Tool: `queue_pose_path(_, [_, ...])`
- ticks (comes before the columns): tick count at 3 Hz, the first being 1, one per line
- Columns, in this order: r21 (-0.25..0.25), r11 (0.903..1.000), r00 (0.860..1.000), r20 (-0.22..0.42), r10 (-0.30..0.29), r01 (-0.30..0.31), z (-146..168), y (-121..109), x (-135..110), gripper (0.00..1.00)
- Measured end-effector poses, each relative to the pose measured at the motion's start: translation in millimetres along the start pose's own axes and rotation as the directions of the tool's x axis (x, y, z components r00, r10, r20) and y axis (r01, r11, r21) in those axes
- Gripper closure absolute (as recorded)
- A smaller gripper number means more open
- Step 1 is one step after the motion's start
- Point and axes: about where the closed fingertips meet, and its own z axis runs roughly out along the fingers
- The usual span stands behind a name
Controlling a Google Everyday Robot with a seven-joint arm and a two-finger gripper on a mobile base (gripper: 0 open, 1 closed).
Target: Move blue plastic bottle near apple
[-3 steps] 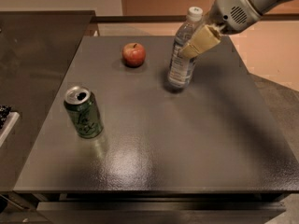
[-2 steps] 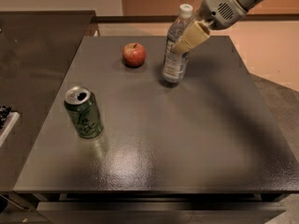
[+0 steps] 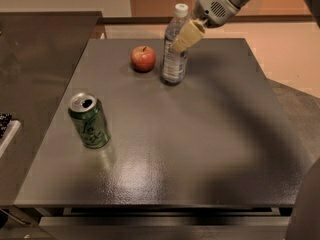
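Observation:
The blue plastic bottle (image 3: 173, 64) has a white cap and stands upright at the back of the dark table (image 3: 200, 134), its base on or just above the surface. My gripper (image 3: 178, 42) reaches in from the upper right and is shut on the bottle's upper body. One tan finger (image 3: 186, 35) lies across its front and the other is hidden behind it. The red apple (image 3: 143, 59) sits just left of the bottle, a small gap apart.
A green soda can (image 3: 89, 120) stands upright at the table's left front. A dark counter (image 3: 35, 74) adjoins the table on the left. The table's back edge lies just behind the bottle and apple.
My gripper has carried the bottle leftward across the back of the table, closer to the apple. The apple and the can have not moved.

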Motion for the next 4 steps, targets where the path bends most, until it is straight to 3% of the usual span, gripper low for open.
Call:
queue_pose_path(1, [-0.017,0.9998,1.000,-0.003,-0.011,0.011,16.8,-9.5,-3.8,1.00])
queue_pose_path(2, [-0.029,0.9995,1.000,-0.001,-0.014,0.014,30.4,-17.1,-5.6,0.82])
queue_pose_path(4, [-0.040,0.9990,1.000,-0.008,-0.021,0.021,45.9,-23.0,-9.3,0.36])
